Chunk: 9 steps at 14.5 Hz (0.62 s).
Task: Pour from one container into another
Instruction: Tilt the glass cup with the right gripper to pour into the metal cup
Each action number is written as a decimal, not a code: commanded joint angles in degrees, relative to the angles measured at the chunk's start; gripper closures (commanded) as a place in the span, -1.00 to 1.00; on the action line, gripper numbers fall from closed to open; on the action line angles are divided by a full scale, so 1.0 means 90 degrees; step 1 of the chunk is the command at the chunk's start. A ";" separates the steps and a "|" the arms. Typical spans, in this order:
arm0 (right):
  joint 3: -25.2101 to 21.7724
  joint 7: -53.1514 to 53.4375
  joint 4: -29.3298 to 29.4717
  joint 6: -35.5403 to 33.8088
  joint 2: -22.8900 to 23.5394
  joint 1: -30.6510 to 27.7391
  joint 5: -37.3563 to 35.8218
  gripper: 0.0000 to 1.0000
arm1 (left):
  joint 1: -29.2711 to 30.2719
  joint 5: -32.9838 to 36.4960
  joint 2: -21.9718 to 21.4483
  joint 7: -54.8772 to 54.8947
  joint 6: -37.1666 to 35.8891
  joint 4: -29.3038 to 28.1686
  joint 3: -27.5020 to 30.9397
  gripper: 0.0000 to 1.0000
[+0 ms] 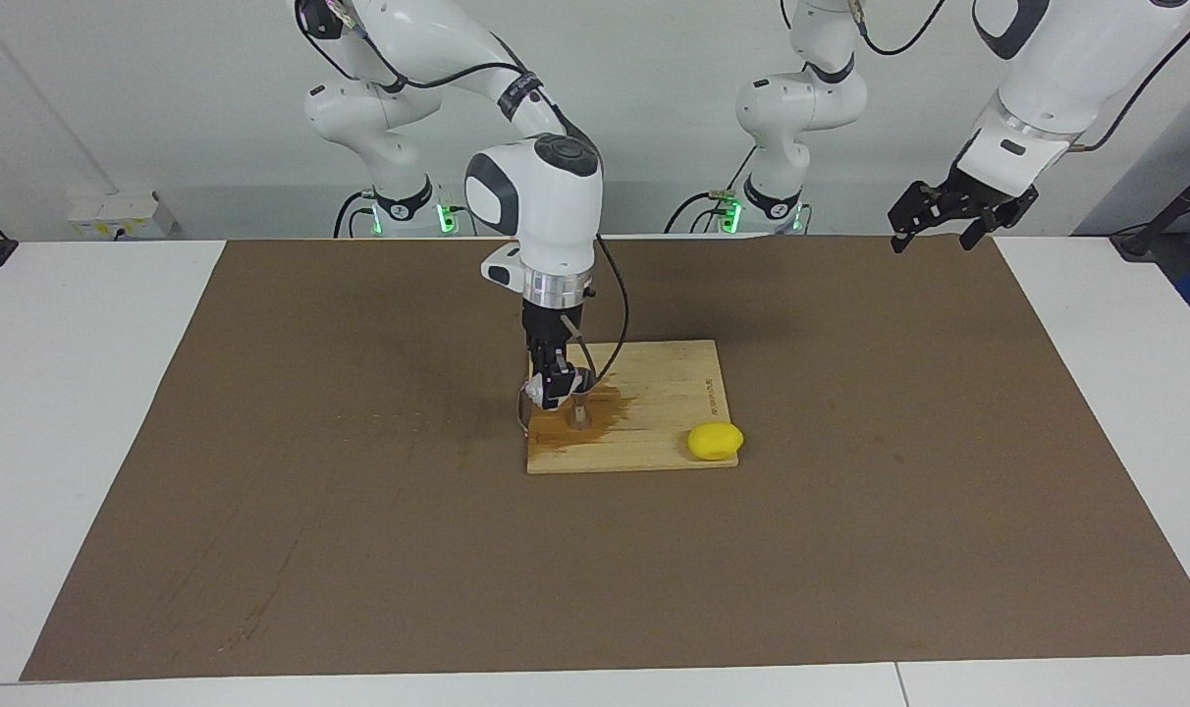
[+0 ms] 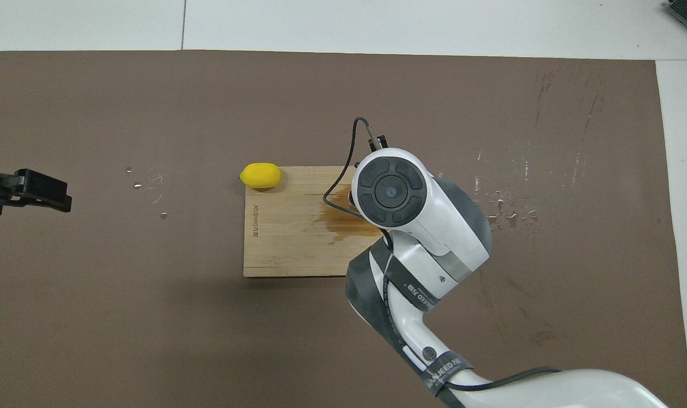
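Wooden board (image 1: pixel 654 393) bears jigger (image 1: pixel 579 416) just beneath right end effector (image 1: pixel 553 393) holding cup (image 1: pixel 529 403).

A robotics lab: two white arms bolted at a white table (image 1: pixel 84 393) against a bare wall, a brown mat (image 1: pixel 359 511) under a stained wooden board (image 1: pixel 654 393).

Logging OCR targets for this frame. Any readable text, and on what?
Board: a short printed mark along the edge at the left arm's end, too small to read.
Right arm's bands: white lettering, partly legible, roughly "...NJEED..."; not readable in full.
Lemon, mat: no text.
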 commanded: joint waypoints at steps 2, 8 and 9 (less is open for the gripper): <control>0.0005 0.0234 -0.0102 -0.0148 -0.0179 0.0157 -0.0508 1.00 | -0.0037 -0.0041 -0.0112 -0.0058 0.0064 -0.0140 0.0042 -1.00; 0.0025 0.0175 -0.0082 -0.0266 -0.0179 0.0167 -0.0538 1.00 | -0.0027 -0.0041 -0.0122 -0.0058 0.0064 -0.0140 0.0042 -1.00; 0.0025 0.0165 -0.0082 -0.0275 -0.0179 0.0167 -0.0489 1.00 | -0.0037 -0.0051 -0.0122 -0.0058 0.0064 -0.0140 0.0042 -1.00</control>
